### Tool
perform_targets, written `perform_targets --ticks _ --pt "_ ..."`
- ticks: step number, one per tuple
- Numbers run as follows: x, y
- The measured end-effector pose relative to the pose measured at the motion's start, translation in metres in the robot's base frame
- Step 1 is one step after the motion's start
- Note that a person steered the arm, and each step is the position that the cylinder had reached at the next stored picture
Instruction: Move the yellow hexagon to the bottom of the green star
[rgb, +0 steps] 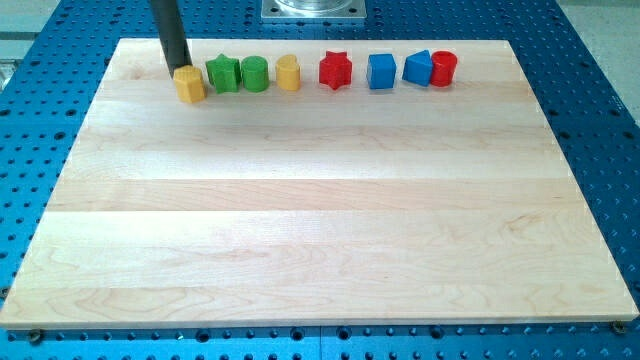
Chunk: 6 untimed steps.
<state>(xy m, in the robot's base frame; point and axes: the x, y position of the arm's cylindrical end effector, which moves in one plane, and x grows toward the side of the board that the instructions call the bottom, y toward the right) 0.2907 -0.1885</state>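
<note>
The yellow hexagon (189, 85) lies near the board's top left, just left of and slightly below the green star (223, 73). My tip (178, 70) stands right behind the hexagon's upper left edge, touching or nearly touching it. The rod rises out of the view's top.
Along the top edge runs a row: a green cylinder (255, 73), a yellow rounded block (288, 72), a red star (336, 70), a blue cube (382, 71), a blue triangular block (418, 67) and a red cylinder (444, 69). The wooden board (320, 220) lies on a blue perforated table.
</note>
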Motion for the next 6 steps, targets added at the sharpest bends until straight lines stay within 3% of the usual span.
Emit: perform_targets --ticks 2,3,4,5,6 --pt "0.093 0.025" --pt "0.091 0.059" --pt "0.095 0.018" --pt "0.061 -0.057" --pt "-0.023 -0.048"
